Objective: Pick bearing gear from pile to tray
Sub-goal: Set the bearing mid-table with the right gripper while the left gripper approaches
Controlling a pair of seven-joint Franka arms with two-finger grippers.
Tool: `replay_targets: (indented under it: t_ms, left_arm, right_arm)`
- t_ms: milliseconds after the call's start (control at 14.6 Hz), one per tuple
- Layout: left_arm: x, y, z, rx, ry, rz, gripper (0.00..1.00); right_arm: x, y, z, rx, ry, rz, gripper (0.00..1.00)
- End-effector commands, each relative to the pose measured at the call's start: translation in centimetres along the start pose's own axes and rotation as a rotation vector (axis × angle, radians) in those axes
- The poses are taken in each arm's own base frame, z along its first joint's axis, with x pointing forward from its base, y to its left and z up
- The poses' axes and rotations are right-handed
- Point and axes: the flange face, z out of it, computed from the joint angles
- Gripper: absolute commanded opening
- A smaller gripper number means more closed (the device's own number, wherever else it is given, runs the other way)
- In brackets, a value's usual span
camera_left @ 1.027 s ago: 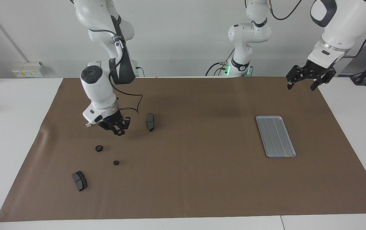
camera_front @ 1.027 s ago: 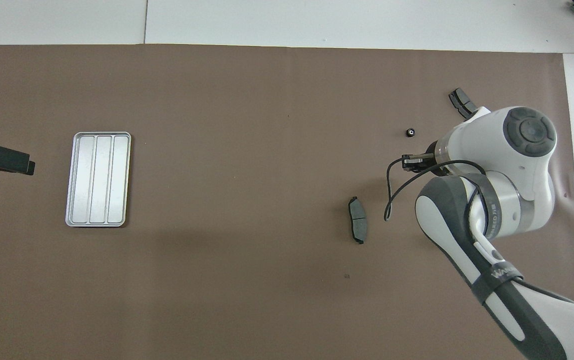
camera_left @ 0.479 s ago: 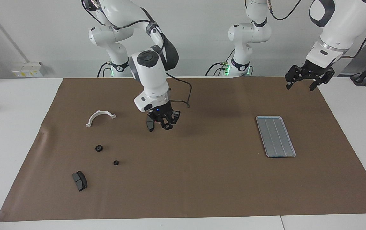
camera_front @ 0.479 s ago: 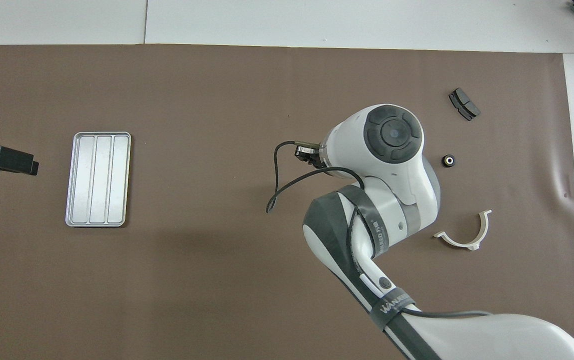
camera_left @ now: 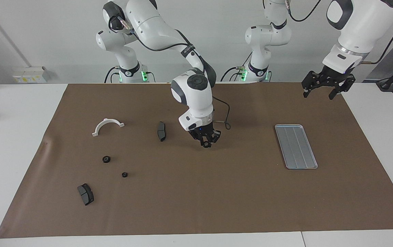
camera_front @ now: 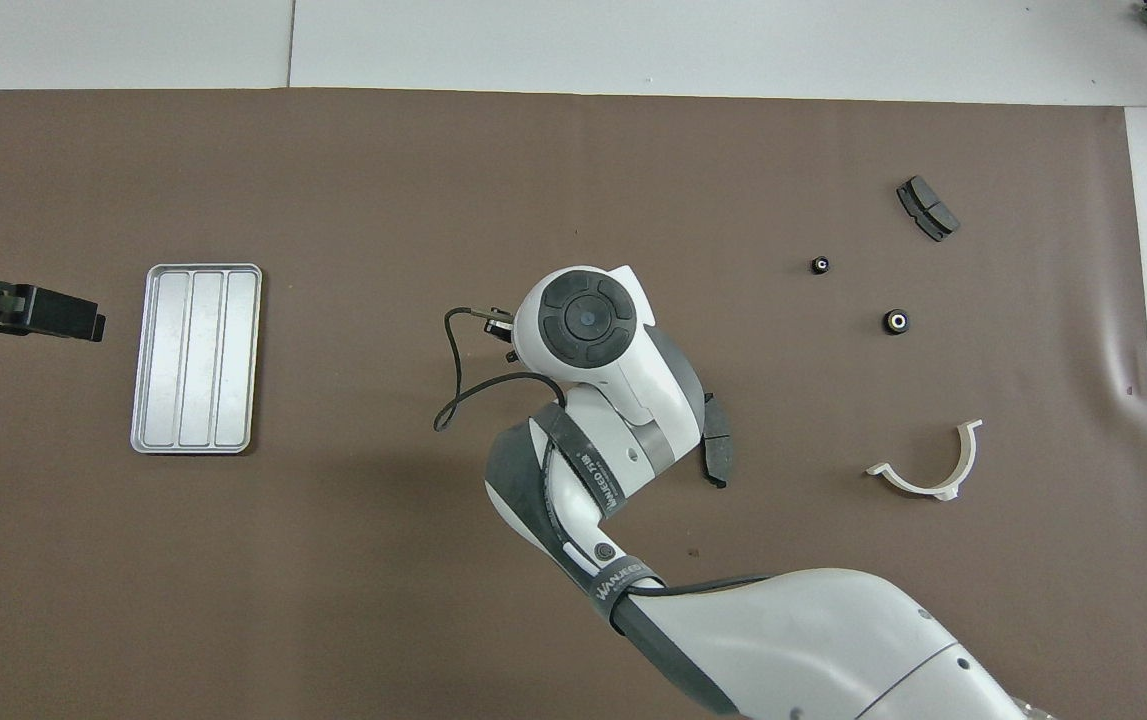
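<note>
My right gripper (camera_left: 206,143) hangs over the bare brown mat between the pile and the tray, shut on a small black bearing gear. In the overhead view its wrist hides nearly all of the gripper (camera_front: 499,326). Two black bearing gears (camera_left: 106,159) (camera_left: 124,174) lie in the pile toward the right arm's end, also seen from above (camera_front: 895,321) (camera_front: 819,265). The silver ridged tray (camera_left: 295,146) (camera_front: 196,358) holds nothing. My left gripper (camera_left: 317,96) (camera_front: 73,322) waits open in the air past the tray's end.
Two dark grey pads (camera_left: 161,131) (camera_left: 85,194) and a white half-ring bracket (camera_left: 107,119) (camera_front: 918,487) lie scattered at the right arm's end of the mat. A black cable (camera_front: 453,390) loops off the right wrist.
My right arm has swung from over the pile toward the tray, passing the nearer dark pad, still shut. The white bracket and one ring have come out from under it. The left gripper shifted slightly.
</note>
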Motion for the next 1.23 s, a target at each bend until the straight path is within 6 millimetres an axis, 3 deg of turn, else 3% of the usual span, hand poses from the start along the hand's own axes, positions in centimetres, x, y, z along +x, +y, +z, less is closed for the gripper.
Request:
replay_targets:
  t_ms: [0,205,342,548,616,685,822,890,1164]
  left_arm:
    - [-0.3,2.4,0.1,0.015,0.020,0.050,1.00]
    - [-0.5,2.5,0.2,0.013,0.006,0.059,1.00]
    - [-0.4,2.5,0.1,0.014,0.011,0.058,1.00]
    - [-0.4,1.6,-0.2,0.016,0.023,0.047,1.00]
    - [-0.4,1.4,-0.1,0.016,0.020,0.039,1.00]
    - [-0.4,1.4,-0.1,0.016,0.020,0.042,1.00]
    - [-0.5,0.9,-0.2,0.016,0.021,0.036,1.00]
    - [-0.4,1.1,-0.2,0.016,0.023,0.039,1.00]
    - [0.1,2.6,-0.1,0.019,0.053,0.061,1.00]
  right_arm:
    - [-0.5,-0.6,0.7,-0.012,0.006,0.001,0.05]
    - [-0.9,-0.3,1.4,-0.024,-0.001,-0.004,0.32]
    - [-1.3,0.3,2.5,-0.028,0.000,-0.009,0.41]
    - [-1.3,0.3,2.4,-0.031,0.001,-0.011,0.46]
    - [-1.2,0.4,2.3,-0.032,0.003,-0.011,0.77]
    - [-1.1,0.3,2.2,-0.039,0.011,-0.022,1.00]
    - [0.0,1.0,1.0,-0.067,0.055,-0.057,1.00]
    - [1.2,1.7,-0.8,-0.070,0.080,-0.064,1.00]
    - [9.0,9.5,-7.6,-0.105,0.084,-0.201,1.00]
